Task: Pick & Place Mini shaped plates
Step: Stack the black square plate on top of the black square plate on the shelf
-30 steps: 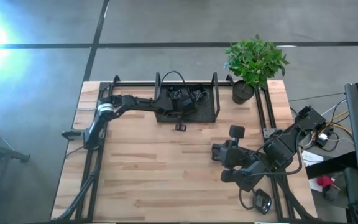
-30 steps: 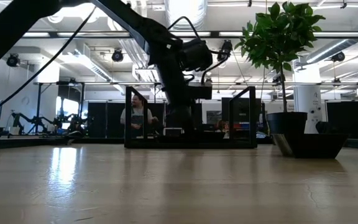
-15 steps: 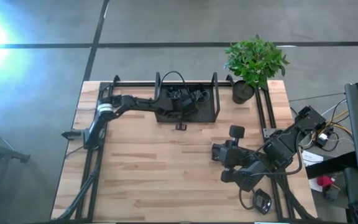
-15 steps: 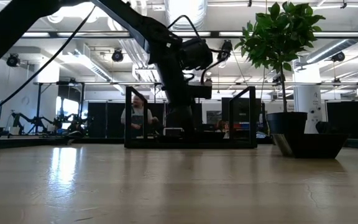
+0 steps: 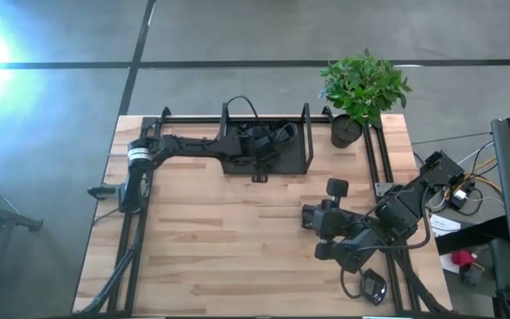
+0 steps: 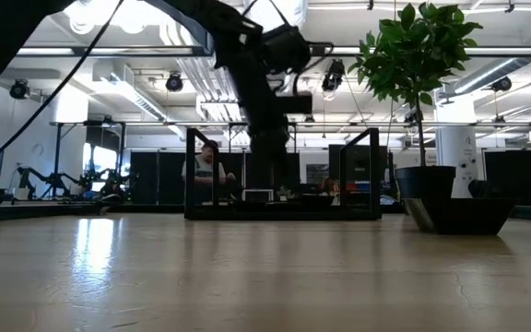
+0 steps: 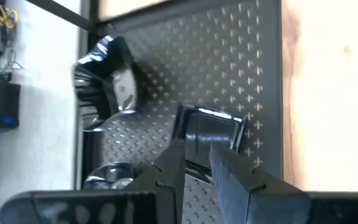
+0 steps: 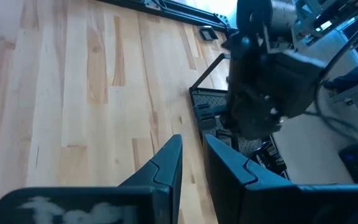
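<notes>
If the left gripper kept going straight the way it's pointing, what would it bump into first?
Most likely the square mini plate lying on the mesh tray floor, right ahead of the left gripper. Its fingers stand slightly apart; depth is hard to judge.

We see the big black mesh tray (image 5: 295,155) at the middle of the wooden table's (image 5: 211,239) far edge, with the small glossy black shaped plates (image 7: 104,74) inside it and the left gripper (image 5: 259,151) above them. The potted green plant (image 5: 361,93) stands at the table's far right corner. The right gripper (image 5: 315,217) sits near the table's right edge, well apart from the tray.
</notes>
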`<state>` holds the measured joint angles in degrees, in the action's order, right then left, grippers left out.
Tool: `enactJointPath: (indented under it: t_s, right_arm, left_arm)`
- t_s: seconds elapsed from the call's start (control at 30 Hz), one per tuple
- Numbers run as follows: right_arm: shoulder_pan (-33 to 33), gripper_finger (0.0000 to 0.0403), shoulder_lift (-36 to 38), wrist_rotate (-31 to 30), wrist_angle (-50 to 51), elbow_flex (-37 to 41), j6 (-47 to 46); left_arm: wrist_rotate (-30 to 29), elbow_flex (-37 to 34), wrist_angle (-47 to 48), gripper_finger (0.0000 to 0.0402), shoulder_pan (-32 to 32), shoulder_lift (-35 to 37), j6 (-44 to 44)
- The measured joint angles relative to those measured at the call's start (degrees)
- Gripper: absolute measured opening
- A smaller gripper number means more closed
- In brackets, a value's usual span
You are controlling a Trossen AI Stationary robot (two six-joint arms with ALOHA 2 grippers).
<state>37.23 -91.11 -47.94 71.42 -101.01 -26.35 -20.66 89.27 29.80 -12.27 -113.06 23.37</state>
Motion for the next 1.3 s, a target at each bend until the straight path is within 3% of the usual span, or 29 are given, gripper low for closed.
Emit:
enactJointPath:
  t_s: [0.4, 0.7, 0.97, 1.17, 1.3]
  right_arm:
    - [0.00, 0.0061, 0.00, -0.04, 0.33, -0.02, 0.00]
    - [0.00, 0.0061, 0.15, -0.02, 0.17, -0.02, -0.51]
    - [0.02, 0.0061, 0.20, 0.26, 0.17, -0.02, -0.66]
    - [0.00, 0.0061, 0.28, 0.37, -0.38, -0.02, -0.66]
    - [0.01, 0.0061, 0.37, 0.37, -1.23, -0.02, -0.66]
  left_arm:
    - [-1.66, -0.42, 2.21, 0.0074, -0.43, 17.00, -6.51]
    - [-19.73, -0.44, 5.64, 0.0074, -1.60, 29.33, -10.94]
    - [-25.78, -0.46, 17.08, 0.0074, -6.68, 36.53, -21.99]
    - [-25.90, -0.48, 29.80, 0.0074, -12.91, 38.87, -35.41]
    - [-22.94, -0.48, 38.73, 0.0074, -18.13, 38.40, -43.62]
